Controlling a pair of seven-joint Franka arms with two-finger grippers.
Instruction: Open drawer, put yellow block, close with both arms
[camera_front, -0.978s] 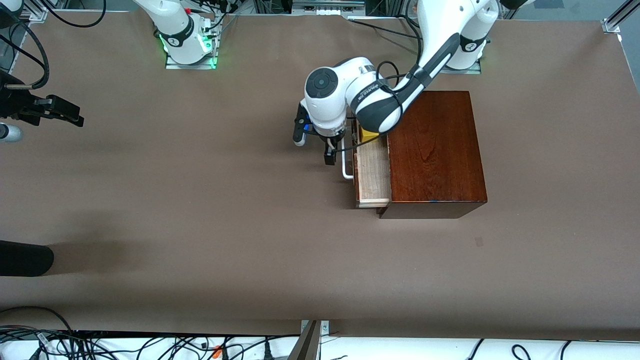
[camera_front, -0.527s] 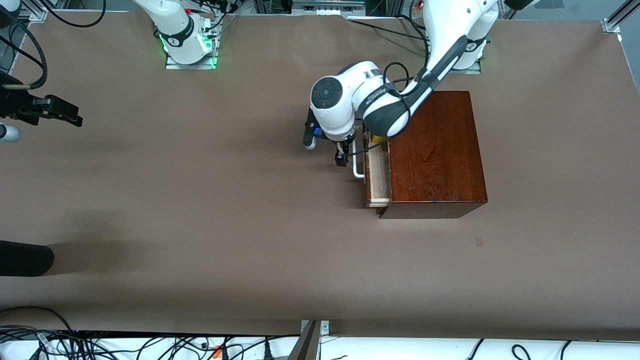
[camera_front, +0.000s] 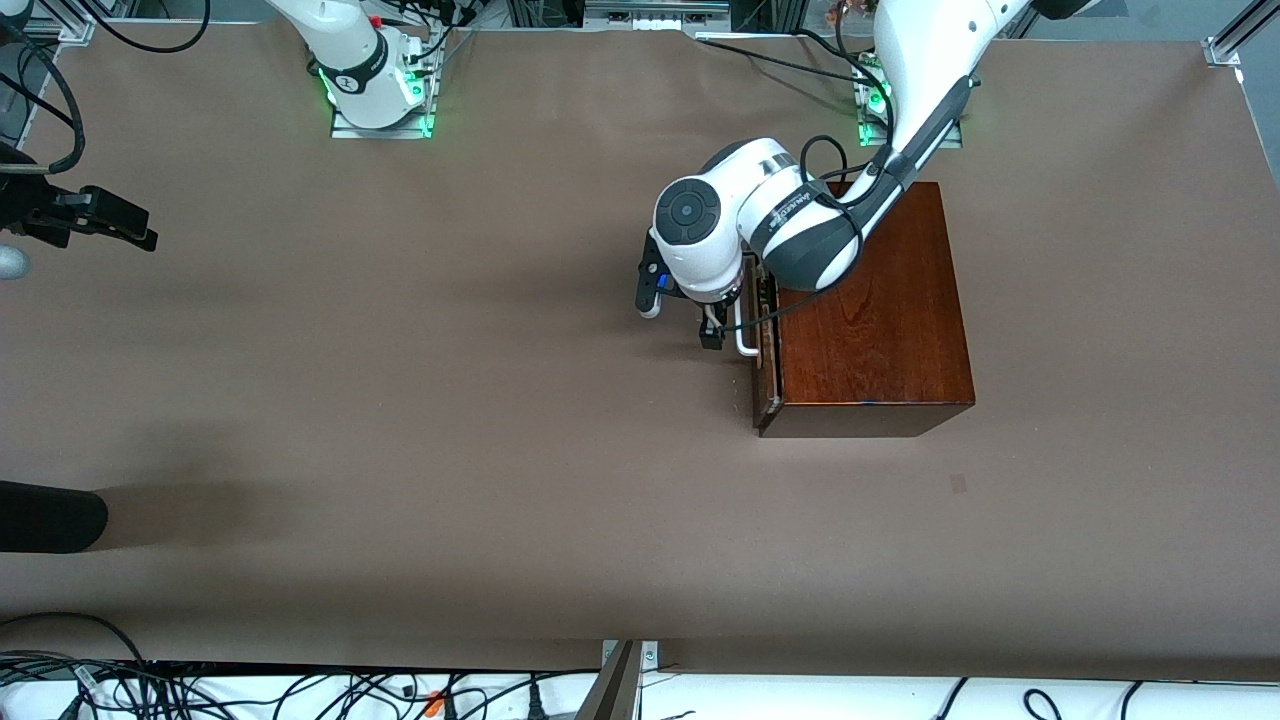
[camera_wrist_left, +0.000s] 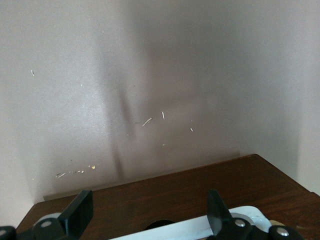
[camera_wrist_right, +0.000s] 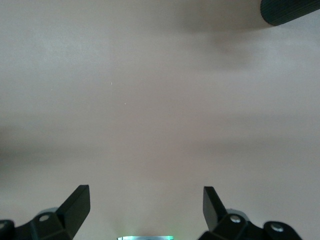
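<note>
Drawer (camera_front: 764, 345) front against spread left gripper (camera_front: 716, 330); right gripper (camera_front: 100, 218) wide, aside

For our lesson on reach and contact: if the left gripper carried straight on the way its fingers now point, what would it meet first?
The left gripper, open, points at the drawer, with the white handle between its fingers. It would likely meet that handle or the dark drawer front first; which one is hard to judge.
</note>
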